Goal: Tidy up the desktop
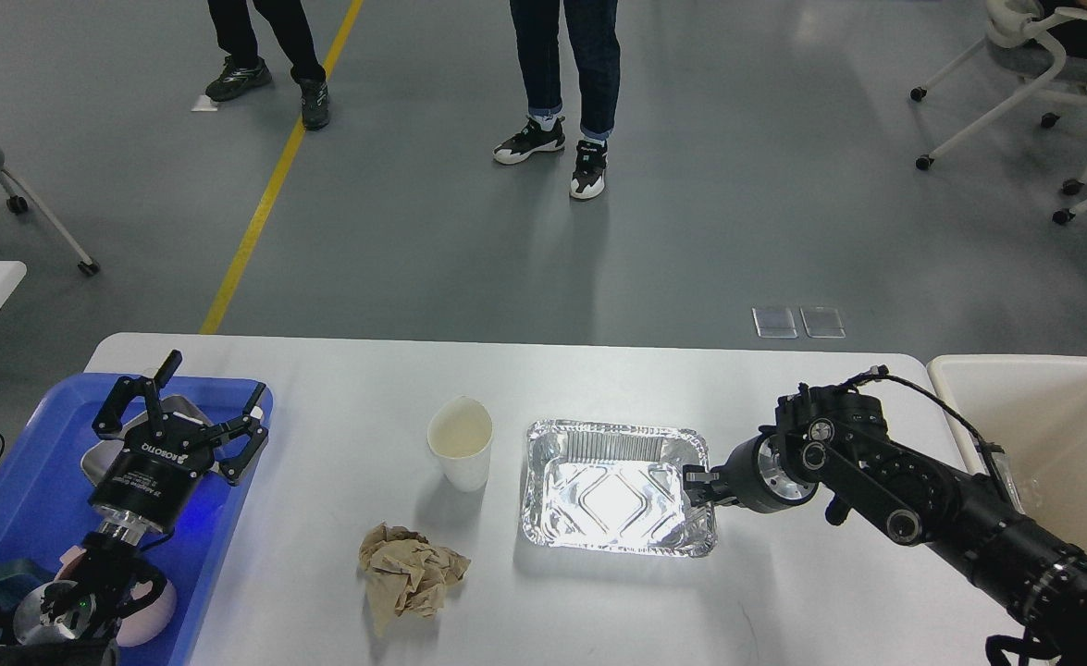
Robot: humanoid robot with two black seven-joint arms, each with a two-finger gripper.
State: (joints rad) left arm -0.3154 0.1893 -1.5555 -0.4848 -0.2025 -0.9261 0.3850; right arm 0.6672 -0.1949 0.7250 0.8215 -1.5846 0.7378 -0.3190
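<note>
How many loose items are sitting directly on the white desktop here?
3: a paper cup left of centre, a foil tray right of it, and a crumpled brown paper nearer the robot. None seem hidden.

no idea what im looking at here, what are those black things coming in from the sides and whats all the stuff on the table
This picture comes from a camera in a humanoid robot's head, looking forward and down, so the two black arms are its own. Each ends in a two-finger gripper.

The left gripper hangs open above a blue tray at the table's left end and holds nothing. The right gripper is at the right rim of a shiny foil tray; its fingers are too dark to tell whether they are gripping it.

On the white desktop also sit a paper cup, upright, and a crumpled brown paper nearer the robot. A cream bin stands at the right end. The legs beyond the table belong to people standing by.
</note>
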